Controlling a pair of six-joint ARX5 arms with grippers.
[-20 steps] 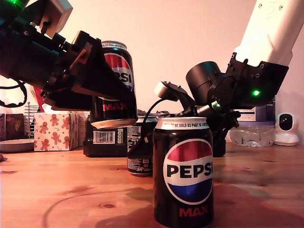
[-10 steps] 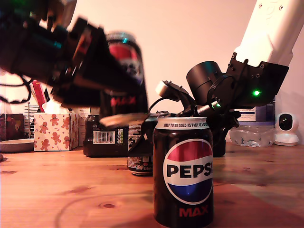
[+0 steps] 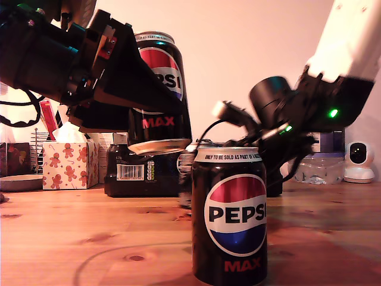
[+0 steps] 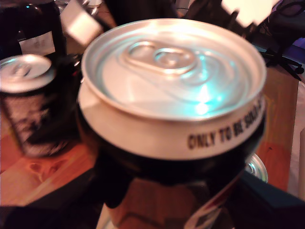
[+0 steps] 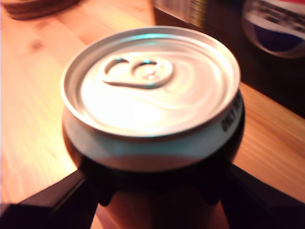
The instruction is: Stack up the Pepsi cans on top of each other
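Observation:
Three black Pepsi cans show. My first gripper [image 3: 162, 119] [image 4: 157, 205] is shut on one Pepsi can [image 3: 159, 77] [image 4: 171, 95] and holds it in the air, slightly tilted, at the exterior view's left. Its base is about level with the top of the front Pepsi can [image 3: 229, 214] [image 4: 255, 167], which stands on the wooden table [image 3: 89, 238]. My second gripper [image 3: 203, 146] [image 5: 152, 200] is shut on the third Pepsi can [image 3: 186, 179] [image 5: 152, 90] [image 4: 28, 105], blurred and mostly hidden behind the front can.
A black shrink-wrapped multipack [image 3: 134, 170] stands at the back. A gingerbread-print box [image 3: 68, 164] and a plate [image 3: 18, 182] sit at the exterior view's left. A clear water bottle [image 3: 318, 167] and a small white camera [image 3: 359, 161] are at its right.
My first gripper carried its can up and toward the exterior view's right. The second arm swung toward the exterior view's right, and its can moved with it and now shows blurred.

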